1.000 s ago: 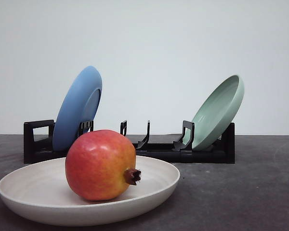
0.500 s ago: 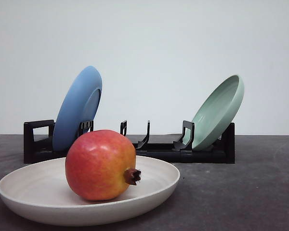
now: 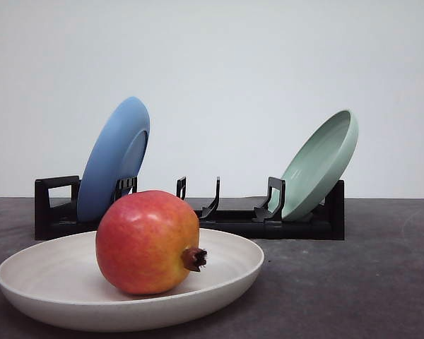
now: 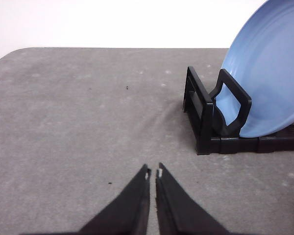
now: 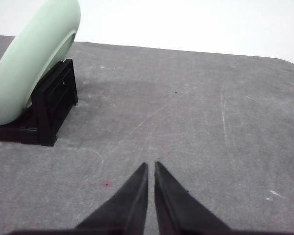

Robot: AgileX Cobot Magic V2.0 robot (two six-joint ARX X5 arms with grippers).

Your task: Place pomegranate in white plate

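Observation:
The pomegranate [image 3: 148,241], red fading to yellow-orange with its dark crown nub pointing right, rests inside the white plate [image 3: 42,296] at the front left of the table. My left gripper [image 4: 153,173] is shut with nothing in it, hovering over bare grey table beside the rack's blue-plate end. My right gripper [image 5: 151,166] is also shut and empty, over bare table beside the rack's mint-green-plate end. Both grippers are away from the fruit and plate.
A black dish rack [image 3: 233,220] stands behind the white plate. A blue plate [image 3: 115,157] leans in its left end, also seen as blue plate [image 4: 272,73]. A mint-green plate [image 3: 321,162] leans in its right end, also seen as mint-green plate [image 5: 32,54].

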